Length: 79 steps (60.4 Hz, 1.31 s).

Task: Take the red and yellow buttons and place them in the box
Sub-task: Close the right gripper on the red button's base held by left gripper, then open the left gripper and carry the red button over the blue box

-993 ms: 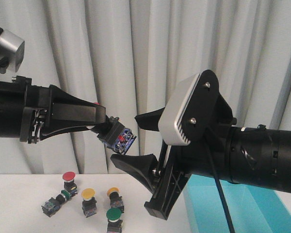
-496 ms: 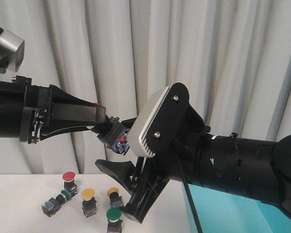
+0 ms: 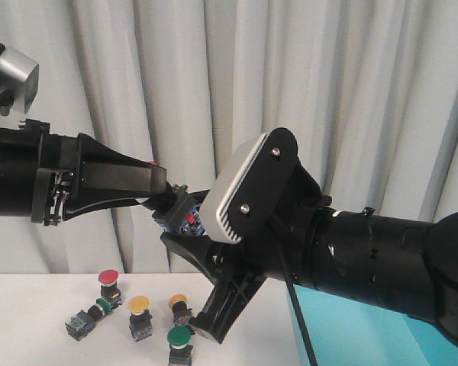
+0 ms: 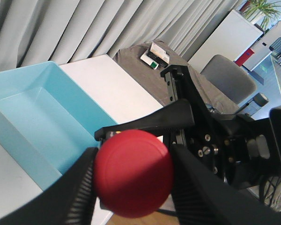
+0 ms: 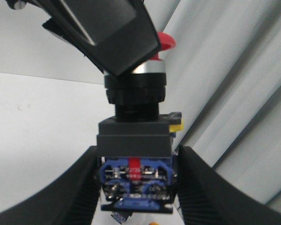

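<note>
The red button [image 3: 180,213] hangs high in the air, well above the bench [image 3: 30,313], up in front of the grey curtain [image 3: 305,76]. The left gripper [image 3: 162,197] is squeezing its round red cap between the black fingers [image 3: 122,179]. The dark blocky part with the blue end sticks out toward the right gripper [image 3: 185,217]. In the right wrist view, that gripper's fingers [image 5: 84,187] sit on both sides of the blue end, very close to it. I cannot tell if they are pressing on it.

Below the red button, more buttons lie together on the bench: a second red one [image 3: 108,282], two yellow ones [image 3: 140,313] [image 3: 179,306] and two green ones [image 3: 180,341]. The blue box [image 3: 382,335] sits on the bench too, off to the right of the red button and lower down.
</note>
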Each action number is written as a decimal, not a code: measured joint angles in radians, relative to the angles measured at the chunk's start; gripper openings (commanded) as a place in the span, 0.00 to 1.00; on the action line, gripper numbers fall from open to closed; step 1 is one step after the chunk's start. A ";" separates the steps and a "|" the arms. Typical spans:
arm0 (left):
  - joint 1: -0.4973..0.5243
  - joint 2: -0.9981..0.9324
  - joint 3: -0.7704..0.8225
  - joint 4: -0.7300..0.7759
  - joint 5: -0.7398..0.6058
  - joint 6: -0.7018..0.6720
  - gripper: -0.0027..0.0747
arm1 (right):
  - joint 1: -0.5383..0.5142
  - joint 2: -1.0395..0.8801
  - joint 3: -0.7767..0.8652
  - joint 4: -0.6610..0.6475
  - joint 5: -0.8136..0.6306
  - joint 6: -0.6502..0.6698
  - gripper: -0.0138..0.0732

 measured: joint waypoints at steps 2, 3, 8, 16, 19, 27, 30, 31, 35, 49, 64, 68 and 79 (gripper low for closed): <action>0.000 0.000 0.000 0.000 0.000 -0.003 0.03 | 0.000 0.000 0.000 0.000 -0.002 -0.001 0.35; 0.000 0.000 0.000 0.000 0.000 -0.002 0.03 | 0.000 0.000 0.000 0.000 -0.003 -0.001 0.33; 0.000 0.000 0.000 0.000 0.000 -0.003 0.03 | 0.000 0.000 0.000 0.000 -0.003 -0.001 0.26; 0.000 0.000 0.000 0.000 0.000 -0.005 0.04 | 0.000 0.000 0.000 0.000 -0.004 -0.001 0.16; 0.000 0.000 0.000 0.000 0.000 -0.005 0.06 | 0.000 0.000 0.000 0.000 -0.004 -0.001 0.15; 0.000 0.000 0.000 0.001 0.000 -0.005 0.14 | 0.000 0.000 0.000 0.000 -0.004 -0.001 0.15; 0.000 0.000 0.000 0.001 0.001 -0.005 0.19 | 0.000 0.000 0.000 0.000 -0.004 -0.001 0.15; 0.000 0.000 0.000 0.001 0.001 -0.005 0.22 | 0.000 0.000 0.000 0.000 -0.004 -0.001 0.15; 0.000 0.000 0.000 0.001 0.001 -0.005 0.30 | 0.000 0.000 0.000 0.000 -0.004 -0.001 0.15; 0.000 0.000 0.000 0.000 -0.016 -0.005 0.67 | 0.000 0.000 0.000 0.000 -0.004 -0.001 0.15; 0.000 0.000 -0.001 -0.003 -0.085 -0.005 0.76 | 0.000 0.001 0.000 0.000 -0.039 0.004 0.15; 0.000 0.000 -0.001 -0.003 -0.096 -0.005 0.75 | 0.000 0.001 0.000 0.000 -0.078 0.006 0.15; 0.000 -0.015 -0.001 0.007 -0.125 -0.005 0.74 | -0.055 -0.012 0.000 0.015 -0.214 0.049 0.15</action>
